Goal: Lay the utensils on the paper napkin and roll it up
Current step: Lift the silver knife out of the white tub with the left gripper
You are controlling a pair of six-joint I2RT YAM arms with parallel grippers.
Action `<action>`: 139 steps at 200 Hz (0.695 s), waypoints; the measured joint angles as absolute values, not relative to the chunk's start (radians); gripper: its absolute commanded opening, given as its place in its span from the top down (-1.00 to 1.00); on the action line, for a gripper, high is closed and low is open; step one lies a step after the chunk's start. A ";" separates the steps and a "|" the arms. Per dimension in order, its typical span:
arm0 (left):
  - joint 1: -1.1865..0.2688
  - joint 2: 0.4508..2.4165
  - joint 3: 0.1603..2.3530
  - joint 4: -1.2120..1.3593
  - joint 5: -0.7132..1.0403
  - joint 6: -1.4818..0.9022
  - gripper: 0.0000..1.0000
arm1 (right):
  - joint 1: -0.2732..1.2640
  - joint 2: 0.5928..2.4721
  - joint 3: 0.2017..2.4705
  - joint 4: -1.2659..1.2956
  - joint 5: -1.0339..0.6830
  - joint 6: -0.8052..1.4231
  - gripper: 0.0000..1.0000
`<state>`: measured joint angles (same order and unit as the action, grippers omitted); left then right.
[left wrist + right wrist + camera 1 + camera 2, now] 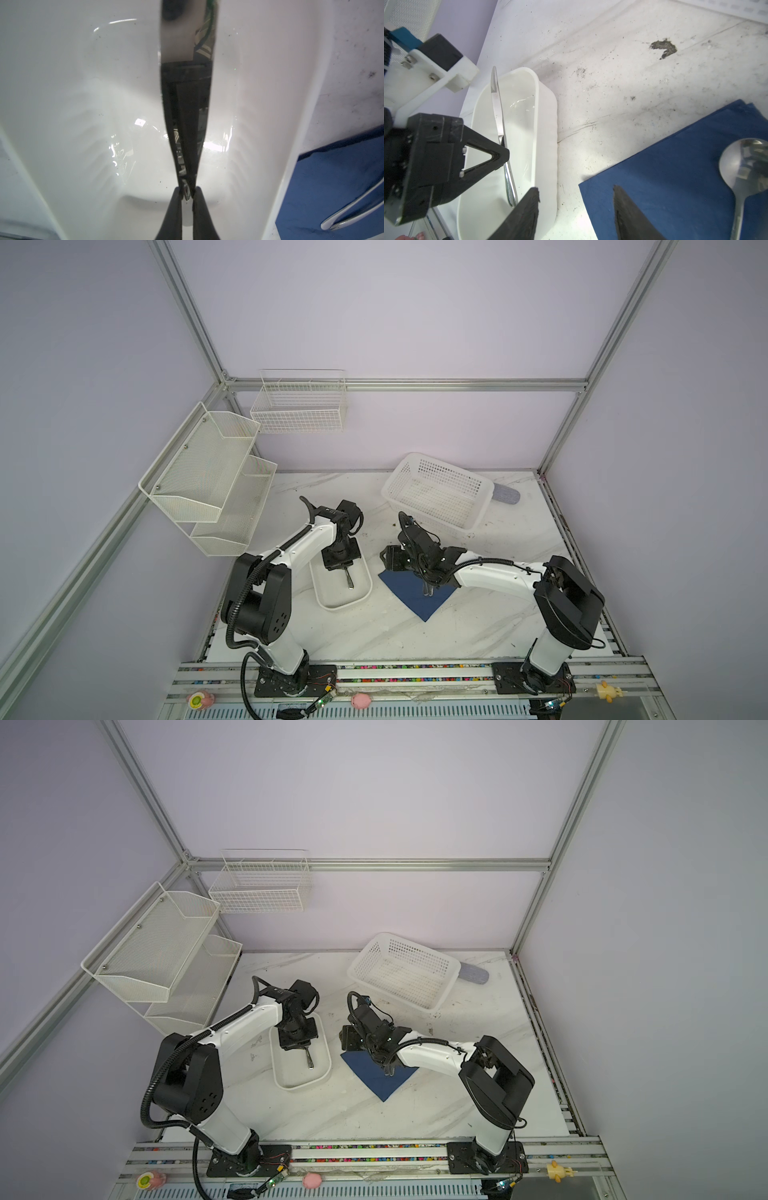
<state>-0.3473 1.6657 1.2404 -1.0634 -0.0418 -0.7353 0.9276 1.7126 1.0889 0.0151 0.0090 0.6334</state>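
Note:
My left gripper [344, 569] [188, 190] is shut on the knife [350, 580] [497, 108], gripping it where blade meets handle, inside the white dish [332, 606] [546, 116]. The blade [187, 104] runs straight out from the jaws. The navy paper napkin [415, 599] [675, 176] lies flat to the right of the dish. A spoon [741, 162] rests on it, and utensil handle ends [427, 591] show from under my right arm. My right gripper [390, 559] [576, 189] hovers open over the napkin's left edge, holding nothing. No fork can be made out.
A white perforated basket [436, 497] sits at the back right, with a grey-blue case [509, 495] behind it. Mesh shelves [208, 481] and a wire basket [299, 406] hang on the left and back walls. A dark stain [664, 48] marks the marble tabletop.

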 measured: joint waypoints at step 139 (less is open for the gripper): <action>-0.347 1.666 1.288 -1.096 -0.014 -0.685 0.83 | 0.927 1.682 1.084 0.015 0.035 0.631 -0.18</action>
<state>-0.3473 1.6661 1.2884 -1.0958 -0.0143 -0.6846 0.9272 1.6817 1.0840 0.0147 0.0353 0.6308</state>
